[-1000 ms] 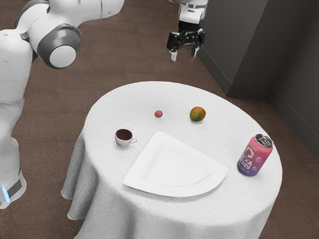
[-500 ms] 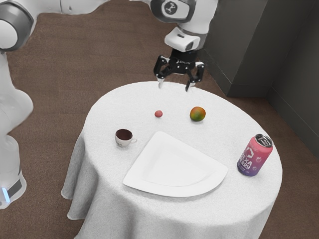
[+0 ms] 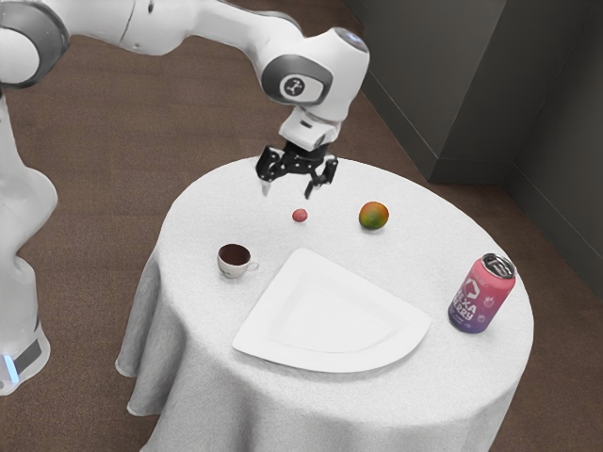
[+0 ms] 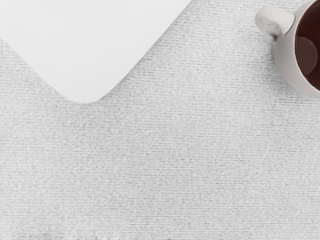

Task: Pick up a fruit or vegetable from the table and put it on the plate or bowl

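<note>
Lowered leftward, the gripper (image 3: 287,189) hangs spread and empty above the mid-frame red fruit (image 3: 300,216); lettering on the lower-right pink can (image 3: 481,294) is largely readable.

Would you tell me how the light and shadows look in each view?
Exterior view: soft, even light, only faint shadows under the mango and the can. Wrist view: flat light, the plate a nearly featureless white, no marked shadow beside the cup.

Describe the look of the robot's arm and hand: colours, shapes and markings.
The arm is glossy white, built of rounded links with grey bands at the joints. A round grey cap near the wrist bears a small white mark, and a blue light glows at the base. The hand is black and two-fingered, pale at the tips.
</note>
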